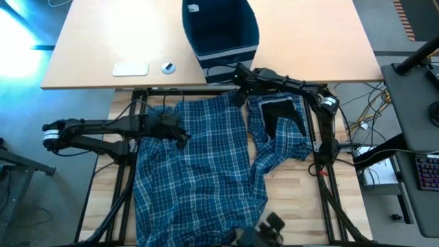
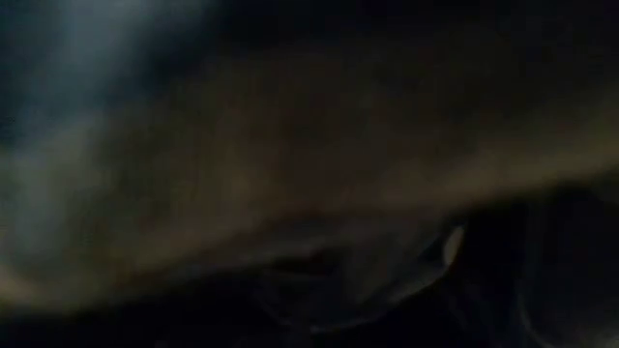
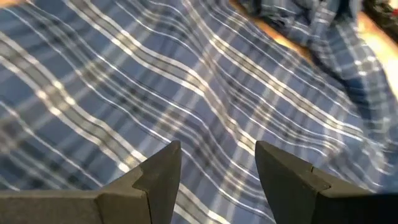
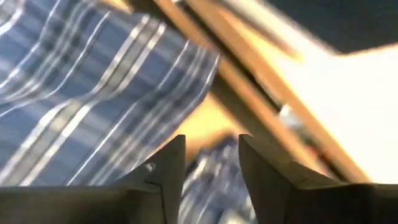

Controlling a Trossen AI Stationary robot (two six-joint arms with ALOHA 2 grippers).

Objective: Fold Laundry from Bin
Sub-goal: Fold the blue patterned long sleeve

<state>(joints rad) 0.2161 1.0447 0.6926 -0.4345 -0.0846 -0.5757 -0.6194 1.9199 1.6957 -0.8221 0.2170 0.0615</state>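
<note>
A large blue-and-white plaid garment (image 1: 192, 165) lies spread over the work table's middle and left. A smaller plaid piece (image 1: 281, 130) with a dark inner patch lies crumpled to its right. The navy bin (image 1: 219, 31) stands on the far desk, its striped lower part toward the work table. My left gripper (image 1: 180, 134) (image 3: 217, 155) hovers open over the large garment's far left part. My right gripper (image 1: 236, 92) (image 4: 211, 149) hangs open above the garment's far edge, close to the bin. The low view is dark and shows nothing clear.
A flat white object (image 1: 130, 68) and a small round one (image 1: 168, 67) lie on the far desk left of the bin. Black frame rails (image 1: 127, 171) run along the table's sides. A dark device (image 1: 271, 226) sits at the near edge. Bare wood (image 1: 302, 199) shows at the near right.
</note>
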